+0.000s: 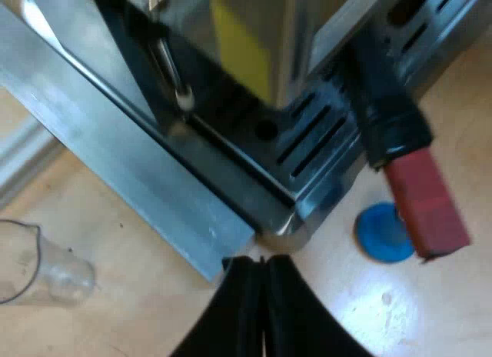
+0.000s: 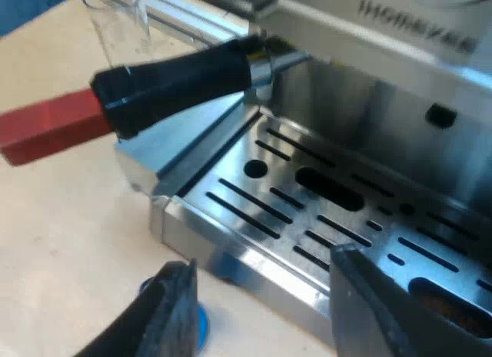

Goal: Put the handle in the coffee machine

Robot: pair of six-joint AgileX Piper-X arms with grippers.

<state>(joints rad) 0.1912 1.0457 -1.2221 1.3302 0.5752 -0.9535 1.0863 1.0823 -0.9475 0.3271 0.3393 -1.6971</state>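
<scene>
Left gripper and right gripper both off the handle

Pressed together on nothing, the left one hangs off a corner of the drip tray. Beyond it the handle juts over the tray, red end above a blue tamper on the counter. Spread wide and empty, the right one sits low before the tray, under the handle. That handle's metal neck runs into the coffee machine's front, so insertion looks done; locking I cannot tell.

Place: a coffee station on a pale wooden desk, more lab bench than home kitchen, by the look of it.
Coffee signs: espresso machine, measuring glass, blue tamper.
Lab sign: bare aluminium rail beside the machine.
</scene>
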